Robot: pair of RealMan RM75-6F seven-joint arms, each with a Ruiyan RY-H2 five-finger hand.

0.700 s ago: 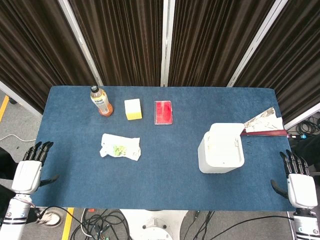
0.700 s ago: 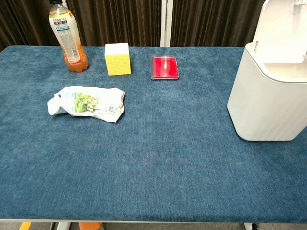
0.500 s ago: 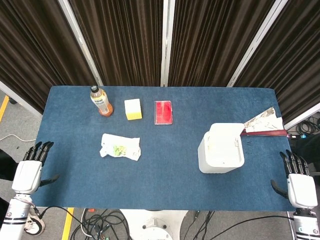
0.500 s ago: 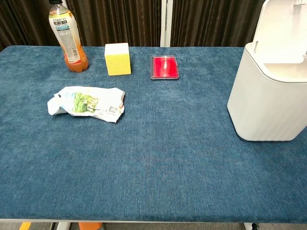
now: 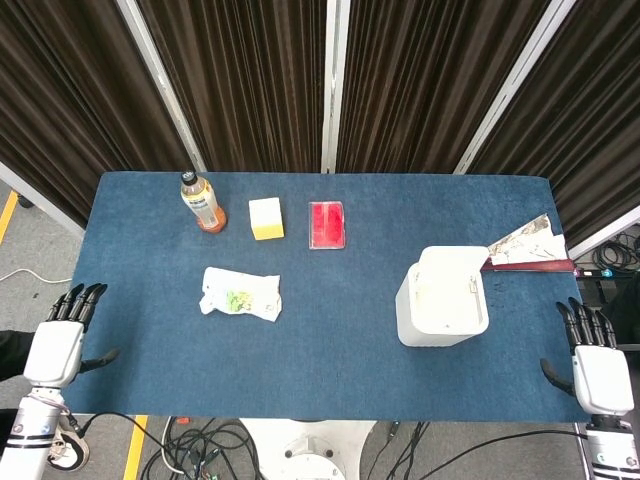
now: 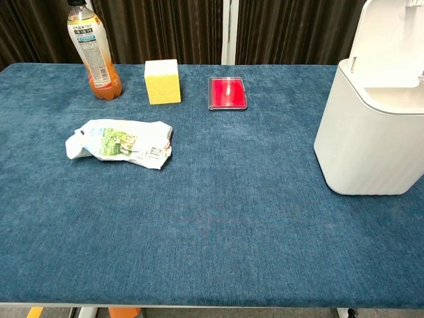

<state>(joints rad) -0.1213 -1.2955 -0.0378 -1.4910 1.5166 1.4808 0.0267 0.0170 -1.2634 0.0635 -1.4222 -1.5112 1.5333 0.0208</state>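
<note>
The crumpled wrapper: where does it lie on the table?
The crumpled wrapper lies on the left half of the blue table, in front of the bottle and yellow block.

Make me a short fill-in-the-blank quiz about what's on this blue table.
1. The crumpled wrapper lies nearer the ____ hand.
2. The bottle holds an ____ drink.
3. The white bin has its lid ____.
4. The yellow block sits between the bottle and the ____ case.

Missing words: left; orange; open; red

In the chest view neither of my hands shows. My white bin (image 6: 371, 132) runs off that picture's right edge, its lid clipped at the top, and the bottle (image 6: 94, 53) loses its cap there.
</note>
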